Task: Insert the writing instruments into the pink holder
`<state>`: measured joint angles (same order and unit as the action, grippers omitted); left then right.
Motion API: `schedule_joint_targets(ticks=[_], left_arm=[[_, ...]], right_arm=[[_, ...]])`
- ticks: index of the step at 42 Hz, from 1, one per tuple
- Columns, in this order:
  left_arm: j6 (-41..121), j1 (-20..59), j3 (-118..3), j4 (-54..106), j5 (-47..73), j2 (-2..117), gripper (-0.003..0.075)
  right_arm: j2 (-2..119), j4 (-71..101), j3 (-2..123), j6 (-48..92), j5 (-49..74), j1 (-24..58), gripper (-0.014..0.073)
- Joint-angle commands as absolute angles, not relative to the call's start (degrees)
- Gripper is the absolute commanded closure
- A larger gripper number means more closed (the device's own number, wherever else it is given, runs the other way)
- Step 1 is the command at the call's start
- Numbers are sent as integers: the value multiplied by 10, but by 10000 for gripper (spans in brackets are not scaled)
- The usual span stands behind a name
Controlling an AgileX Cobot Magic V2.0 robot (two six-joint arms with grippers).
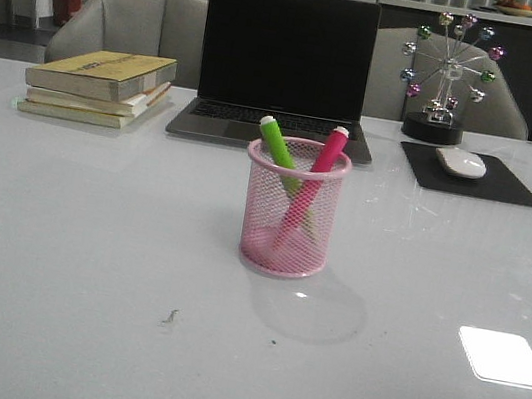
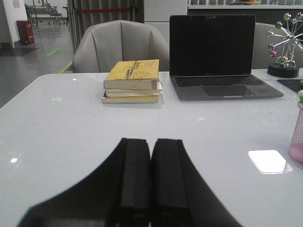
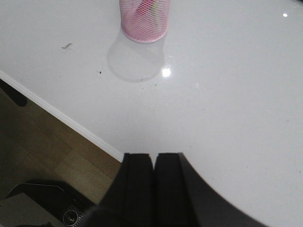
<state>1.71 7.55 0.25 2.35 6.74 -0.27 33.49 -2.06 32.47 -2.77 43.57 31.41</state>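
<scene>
The pink holder (image 1: 290,212) stands upright in the middle of the white table. Inside it lean a lime green marker (image 1: 279,152) and a pink marker (image 1: 315,182), crossing, their whitish tips above the rim. No arm shows in the front view. My left gripper (image 2: 151,142) is shut with nothing between its fingers, well above the table well left of the holder (image 2: 298,137), which shows only at the frame edge. Over the table's near edge my right gripper (image 3: 154,156) is shut and empty too, with the holder (image 3: 144,20) far ahead of it.
A stack of books (image 1: 102,84) lies at the back left, a dark laptop (image 1: 282,71) behind the holder, and a black mouse pad with a white mouse (image 1: 461,163) and a ball ornament (image 1: 444,76) at the back right. Two chairs stand behind the table. Floor (image 3: 42,146) shows beyond the table's edge.
</scene>
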Motion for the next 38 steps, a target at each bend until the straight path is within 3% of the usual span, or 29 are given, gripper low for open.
schedule_joint_targets(ticks=[1, 38], left_arm=[[-13, 79, 6, 0, 11, -15, 622], [-16, 56, 6, 0, -60, -15, 623]], right_arm=[[335, -27, 340, -24, 400, 314, 516], [335, -27, 340, -24, 400, 314, 516]])
